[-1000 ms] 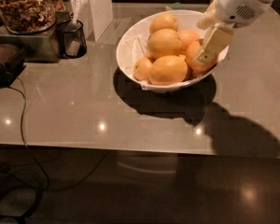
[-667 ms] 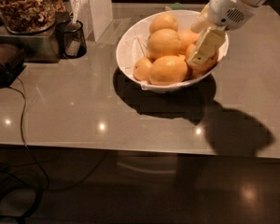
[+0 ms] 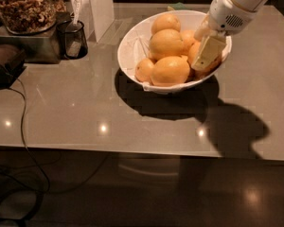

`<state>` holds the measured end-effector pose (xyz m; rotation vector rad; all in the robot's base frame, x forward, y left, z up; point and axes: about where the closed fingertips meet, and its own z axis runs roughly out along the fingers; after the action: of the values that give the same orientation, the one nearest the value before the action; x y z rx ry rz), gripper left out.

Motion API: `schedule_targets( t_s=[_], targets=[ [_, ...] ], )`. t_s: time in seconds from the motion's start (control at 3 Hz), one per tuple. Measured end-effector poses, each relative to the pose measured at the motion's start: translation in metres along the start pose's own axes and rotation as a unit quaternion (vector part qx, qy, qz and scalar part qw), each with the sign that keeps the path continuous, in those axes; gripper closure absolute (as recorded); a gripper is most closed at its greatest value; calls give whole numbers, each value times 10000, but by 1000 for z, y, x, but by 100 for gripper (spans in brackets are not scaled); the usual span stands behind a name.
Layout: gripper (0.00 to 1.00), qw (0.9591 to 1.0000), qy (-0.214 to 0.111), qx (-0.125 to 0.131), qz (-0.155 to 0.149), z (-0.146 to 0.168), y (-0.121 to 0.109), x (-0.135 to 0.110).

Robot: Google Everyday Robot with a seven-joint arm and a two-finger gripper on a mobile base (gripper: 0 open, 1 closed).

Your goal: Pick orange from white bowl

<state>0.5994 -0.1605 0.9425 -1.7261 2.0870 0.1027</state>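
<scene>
The pincer [image 3: 207, 55] hangs inside the white bowl [image 3: 132, 51] at its 3 o'clock side, low among the fruit. The orange [image 3: 193, 52] lies just at the pincer's 9 o'clock, partly hidden behind it, with other oranges [image 3: 169, 71] beside it. Whether the pincer is clenched or released cannot be told. The bowl sits on the bench [image 3: 85, 112].

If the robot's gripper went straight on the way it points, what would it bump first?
The gripper hangs over the right side of the white bowl, pointing down into it. It would probably bump the orange right by its tip first, though depth is hard to judge.
</scene>
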Motion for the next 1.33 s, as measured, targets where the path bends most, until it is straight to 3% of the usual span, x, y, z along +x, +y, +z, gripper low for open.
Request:
schedule_targets(
  t_s=[1.0,1.33],
  targets=[
    [38,9990,382,-202,117,18,3,24],
    [57,9990,355,-267,101,21,3,21]
  ],
)
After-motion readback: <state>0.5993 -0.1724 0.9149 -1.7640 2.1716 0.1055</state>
